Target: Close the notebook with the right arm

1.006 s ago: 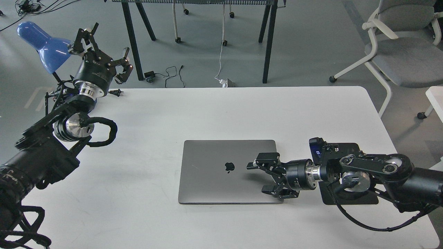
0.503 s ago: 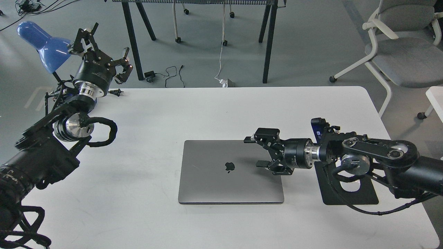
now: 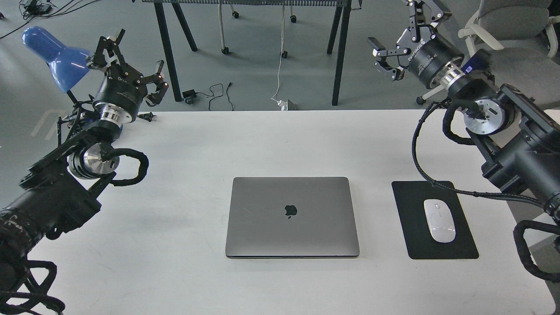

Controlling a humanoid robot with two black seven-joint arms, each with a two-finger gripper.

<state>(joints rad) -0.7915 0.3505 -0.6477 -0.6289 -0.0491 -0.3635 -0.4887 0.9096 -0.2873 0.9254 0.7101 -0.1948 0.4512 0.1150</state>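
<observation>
Both arms are black and jointed, each with a silver wrist ring and looped braided cable. The right arm (image 3: pixel 494 122) carries a small blue part; the left arm (image 3: pixel 65 175) lacks it.

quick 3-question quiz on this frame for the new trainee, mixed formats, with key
1. True or false: the notebook lies shut, lid down, on the white table.
2. What rests on the black mouse pad? A) white mouse B) plug C) nothing
3. Fill in: both the right gripper and the left gripper are raised, jaws ____, holding nothing.

Key: 1 true; 2 A, the white mouse; 3 open.
</observation>
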